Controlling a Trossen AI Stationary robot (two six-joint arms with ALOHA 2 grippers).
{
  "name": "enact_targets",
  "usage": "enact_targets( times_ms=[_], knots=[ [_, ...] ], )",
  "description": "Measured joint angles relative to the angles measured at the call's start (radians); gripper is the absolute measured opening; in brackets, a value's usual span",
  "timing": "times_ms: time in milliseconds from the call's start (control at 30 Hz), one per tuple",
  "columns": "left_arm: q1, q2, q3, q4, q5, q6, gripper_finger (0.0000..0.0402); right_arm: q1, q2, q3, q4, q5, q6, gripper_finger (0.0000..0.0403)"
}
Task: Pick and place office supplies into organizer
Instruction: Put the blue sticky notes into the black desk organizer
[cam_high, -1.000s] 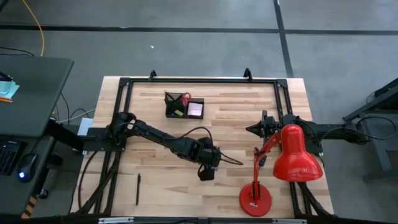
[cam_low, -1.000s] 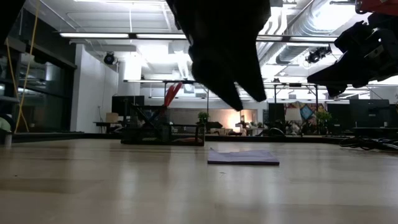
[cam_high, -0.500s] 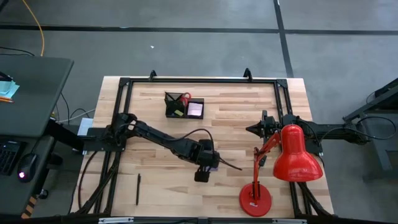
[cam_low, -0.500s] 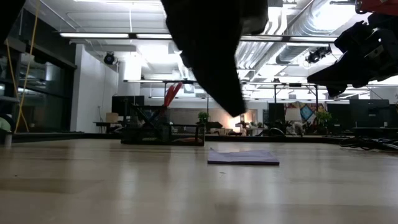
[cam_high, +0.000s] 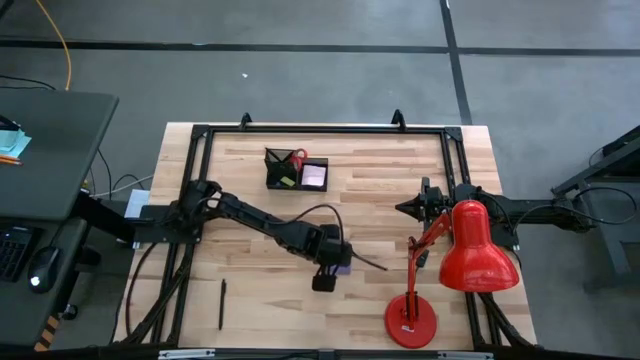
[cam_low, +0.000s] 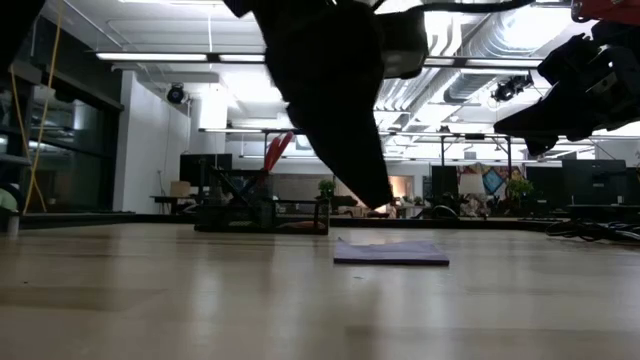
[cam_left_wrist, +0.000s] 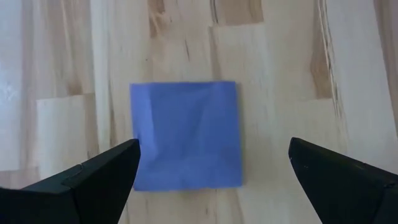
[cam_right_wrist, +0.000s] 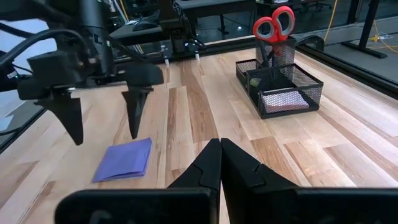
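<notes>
The purple sticky-note pad (cam_left_wrist: 185, 134) lies flat on the wooden surface (cam_high: 380, 210), directly beneath the left claw (cam_right_wrist: 102, 118), which hangs above it without touching. In the left wrist view the pad sits between the two dark fingertips (cam_left_wrist: 93, 180), nearer one of them. The left claw is spread wide, wider than the pad, and holds nothing.

The black mesh organizer (cam_right_wrist: 277, 84) stands well apart toward the far edge of the surface, with red-handled scissors (cam_right_wrist: 274, 23) upright in one compartment and a pink pad (cam_right_wrist: 283, 99) in another. A thin dark pen (cam_high: 222, 303) lies alone near the front left corner. A large red desk lamp (cam_high: 460, 265) stands at the right side. Nothing stands between the left claw and the pad.

The right claw (cam_right_wrist: 220, 148) waits at the right edge of the surface, fingers pressed together, empty.
</notes>
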Motion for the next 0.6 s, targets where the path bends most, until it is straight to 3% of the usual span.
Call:
enact_targets(
  times_ms=[267, 600],
  knots=[
    [0.044, 0.009, 0.001, 0.039, 0.078, 0.0, 0.0379, 0.0, 0.0, 0.0, 0.0, 0.0, 0.0, 0.0],
    [0.047, 0.074, -0.001, 0.034, 0.059, -0.006, 0.0376, 0.0, 0.003, 0.0, 0.0, 0.0, 0.0, 0.0]
  ],
)
